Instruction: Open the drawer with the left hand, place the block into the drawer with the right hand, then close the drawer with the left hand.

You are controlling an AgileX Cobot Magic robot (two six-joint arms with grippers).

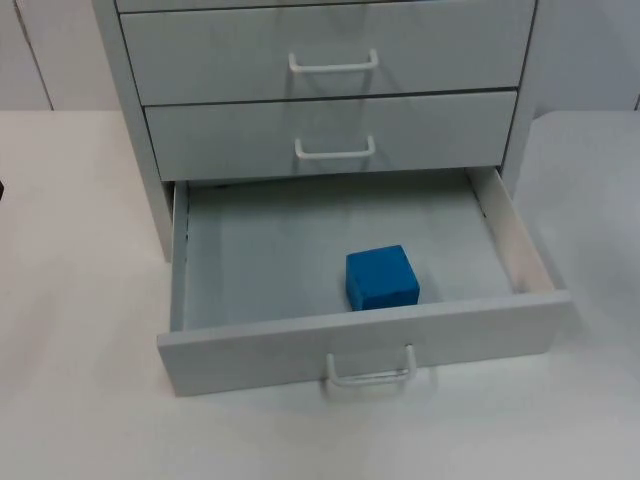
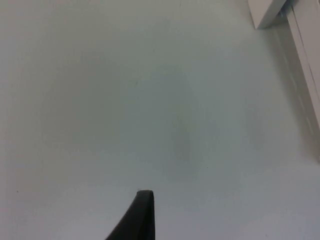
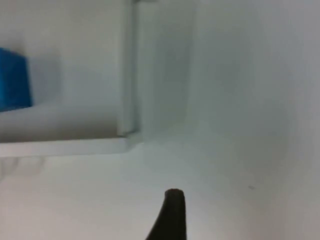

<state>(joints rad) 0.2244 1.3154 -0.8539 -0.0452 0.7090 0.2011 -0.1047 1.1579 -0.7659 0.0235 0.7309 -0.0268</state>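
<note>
Bottom drawer [image 1: 300, 245] of the cabinet [image 1: 330, 60] is pulled right out over the table [image 1: 70, 300], and the block [image 1: 381, 278] sits inside it, on the drawer floor, close behind the front panel [image 1: 360, 340] and a little right of the drawer's middle. Blue cube, so no real long axis to call; it rests flat on one face, its edges turned slightly off the line of the front panel. No label or writing can be made out on it, nor on the cabinet.

The drawer's handle [image 1: 370, 375], a white bar, sticks out from the front panel just below the block. Two more drawers above stay shut, each with its own white handle [image 1: 333, 63] in the middle.

From the right wrist, the block [image 3: 12, 80] shows again inside the drawer, beyond the front panel's top edge [image 3: 65, 146], with the drawer's side wall [image 3: 129, 65] running away from the corner. The right gripper [image 3: 170, 215] hangs over the bare table just outside that corner; one dark fingertip in sight, so whether it's open or closed, can't tell.

The left gripper [image 2: 140, 217] hangs over plain table well off from the drawer, a cabinet corner [image 2: 267, 12] at the far side. Again one fingertip only, state can't be told
</note>
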